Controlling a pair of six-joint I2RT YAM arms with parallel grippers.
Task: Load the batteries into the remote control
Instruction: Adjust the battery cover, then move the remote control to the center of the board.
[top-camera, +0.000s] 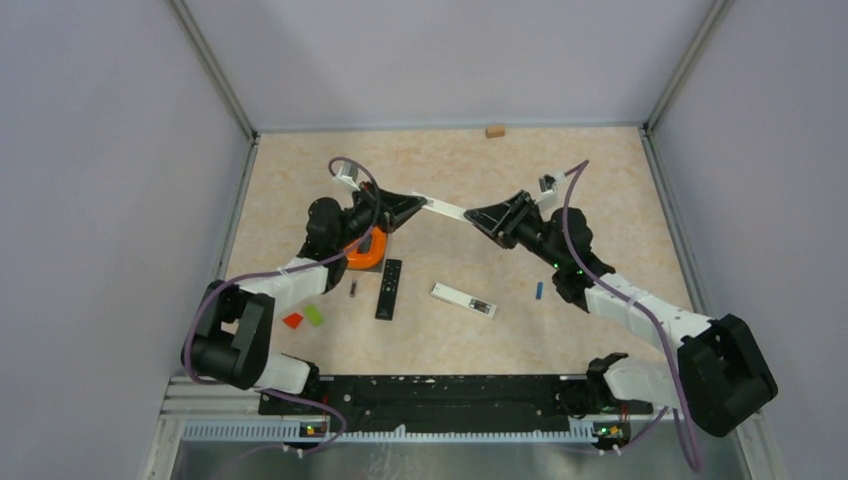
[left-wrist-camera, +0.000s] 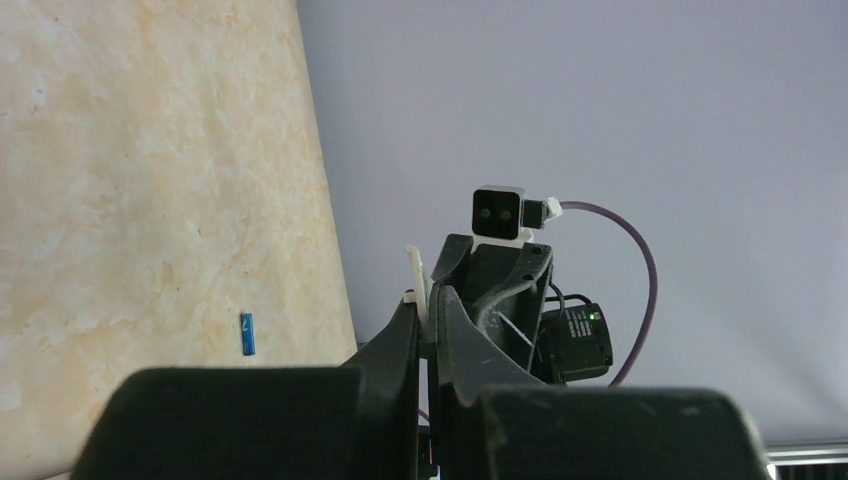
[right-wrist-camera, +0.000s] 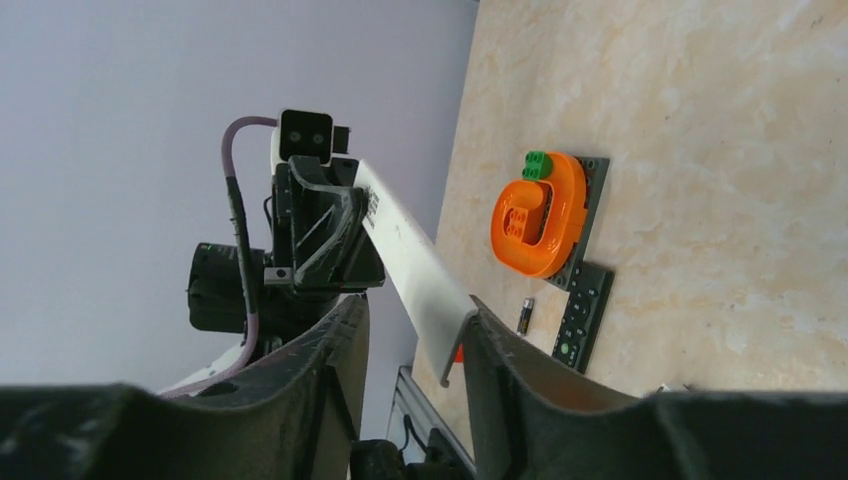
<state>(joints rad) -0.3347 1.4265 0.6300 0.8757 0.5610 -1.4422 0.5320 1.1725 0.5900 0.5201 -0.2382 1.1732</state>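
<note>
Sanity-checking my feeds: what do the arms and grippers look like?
The left arm and right arm match: white shells between bulky black joints, each trailing a purple cable. The left gripper and right gripper are black and wedge-shaped, each carrying a white-cased camera.

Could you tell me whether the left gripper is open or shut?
Shut: the left gripper pinches a long white bar, no gap between its fingers.

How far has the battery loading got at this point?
Done: nothing visibly loaded; a blue battery and a dark battery lie loose on the table.
In hand: the left gripper is shut on one end of a long white bar held in the air; the right gripper has its fingers either side of the other end, not clamped.
Left: all the loading; the black remote lies untouched.
</note>
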